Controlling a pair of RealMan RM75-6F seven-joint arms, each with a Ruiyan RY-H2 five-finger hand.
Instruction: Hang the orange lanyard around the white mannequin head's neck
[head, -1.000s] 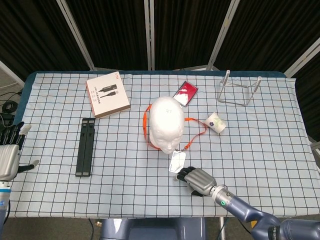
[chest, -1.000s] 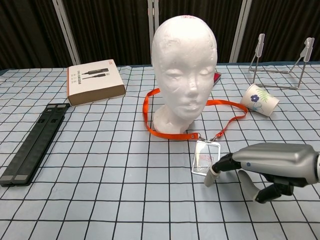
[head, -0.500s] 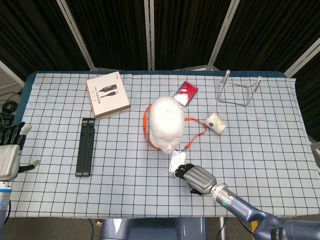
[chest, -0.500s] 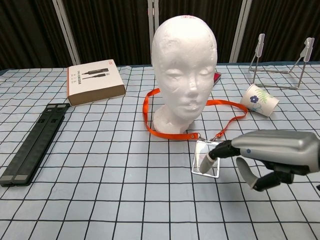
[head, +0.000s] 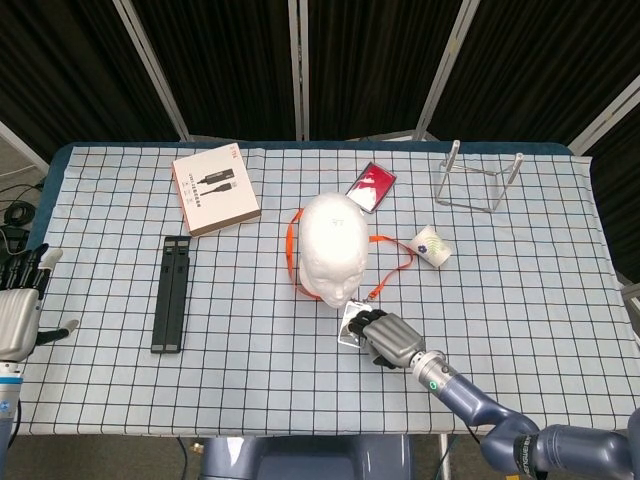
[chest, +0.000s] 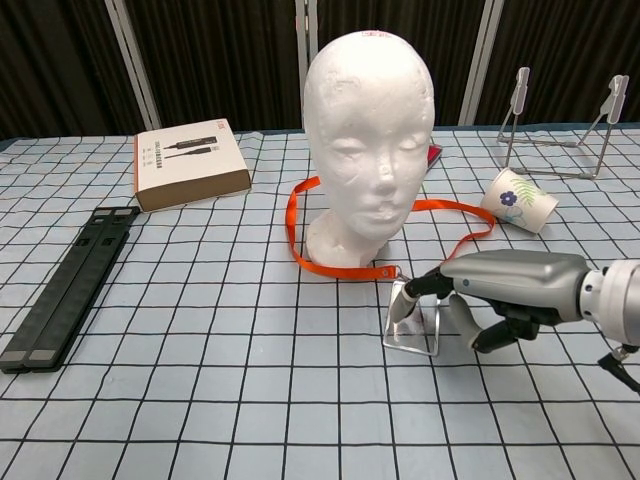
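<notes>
The white mannequin head (head: 333, 245) (chest: 368, 140) stands upright mid-table. The orange lanyard (head: 291, 250) (chest: 295, 235) lies flat on the cloth, looped around the base of the neck, one strand running right toward the cup. Its clear badge holder (head: 350, 322) (chest: 412, 330) lies in front of the head. My right hand (head: 388, 338) (chest: 510, 285) reaches in from the right, its fingertips (chest: 412, 297) resting on the badge's upper part while the thumb hangs apart to the right. My left hand (head: 20, 305) hovers at the table's far left edge, fingers spread, holding nothing.
A tan box (head: 215, 189) sits at the back left, a long black bar (head: 172, 292) in front of it. A red-and-white card (head: 371, 186) lies behind the head. A paper cup (head: 432, 246) lies on its side to the right, a wire stand (head: 478, 180) behind it.
My right hand has moved left and forward from beside the badge holder until its fingertips lie on it. The left hand, lanyard and head have stayed put.
</notes>
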